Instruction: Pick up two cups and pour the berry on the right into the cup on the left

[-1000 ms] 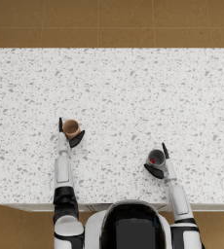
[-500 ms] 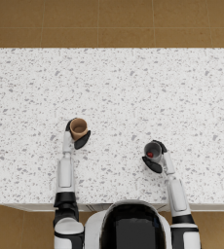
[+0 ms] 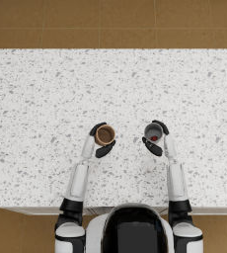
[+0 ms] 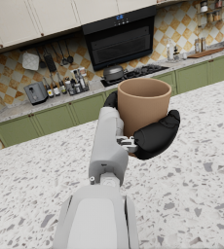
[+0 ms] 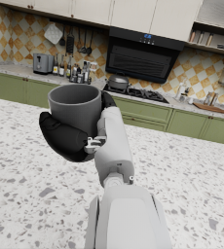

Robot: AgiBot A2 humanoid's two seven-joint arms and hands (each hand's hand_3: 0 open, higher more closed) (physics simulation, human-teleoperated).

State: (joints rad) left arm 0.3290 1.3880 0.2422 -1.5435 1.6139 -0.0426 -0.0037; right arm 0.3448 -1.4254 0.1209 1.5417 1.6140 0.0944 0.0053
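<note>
My left hand (image 3: 101, 141) grips a brown cup (image 3: 105, 134), held upright above the speckled counter (image 3: 46, 99); the left wrist view shows the brown cup (image 4: 143, 104) wrapped by my left hand (image 4: 148, 131). My right hand (image 3: 156, 140) holds a grey cup (image 3: 153, 132) upright, with a red berry (image 3: 155, 138) inside it. In the right wrist view the grey cup (image 5: 76, 108) sits in my right hand (image 5: 67, 136), and its inside is hidden. The two cups hang side by side with a gap between them near the counter's middle.
The counter's front edge (image 3: 115, 209) runs beneath my arms, and a brown floor (image 3: 110, 22) lies beyond its far edge. A kitchen wall with green cabinets (image 4: 60, 119) and an oven (image 5: 140, 61) shows behind in the wrist views.
Both hands have brought their cups inward toward each other, the grey one also further from me; the cups now sit much closer together than a second ago.
</note>
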